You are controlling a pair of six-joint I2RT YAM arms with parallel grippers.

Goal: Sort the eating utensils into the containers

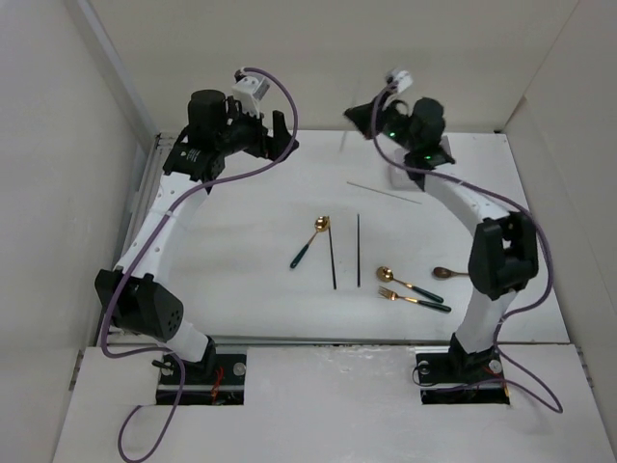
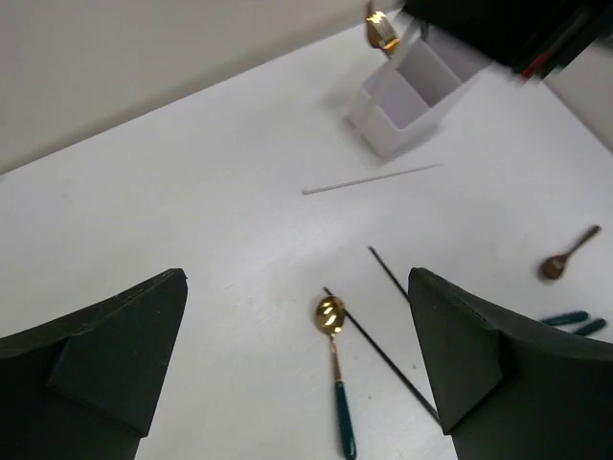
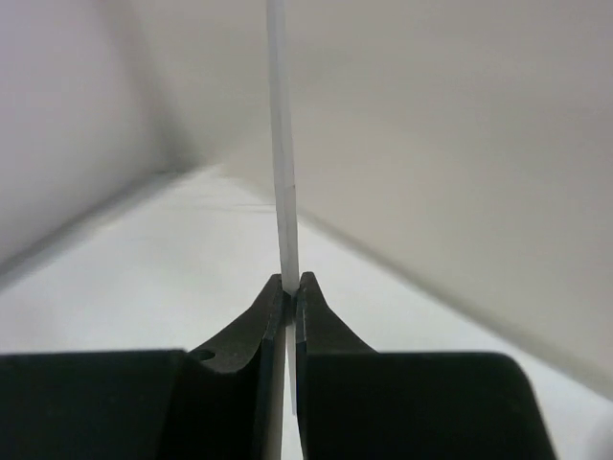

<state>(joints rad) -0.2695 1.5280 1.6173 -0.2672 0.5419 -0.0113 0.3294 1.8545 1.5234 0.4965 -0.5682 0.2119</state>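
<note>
Pinched a pale chopstick (image 3: 280,144) upright in the right hand (image 3: 290,283); held the left hand (image 2: 297,278) wide, gold spoon (image 2: 335,374) below it.

Holder (image 2: 407,120): far top corner covered by the dark right arm (image 2: 498,29).
Gold head (image 2: 380,29): stands in the holder, blurred and clipped by the top edge; spoon or fork, cannot tell.
Pale stick (image 3: 283,192): blurred, runs off the top edge; lower end lost between the jaws.
Dark chopsticks (image 2: 374,343): near ends behind a finger (image 2: 488,374) of the left gripper (image 2: 297,278).
Green handles (image 2: 573,319): only tips show; heads hidden by that finger.
Brown spoon (image 1: 448,273): handle end under the right arm.
</note>
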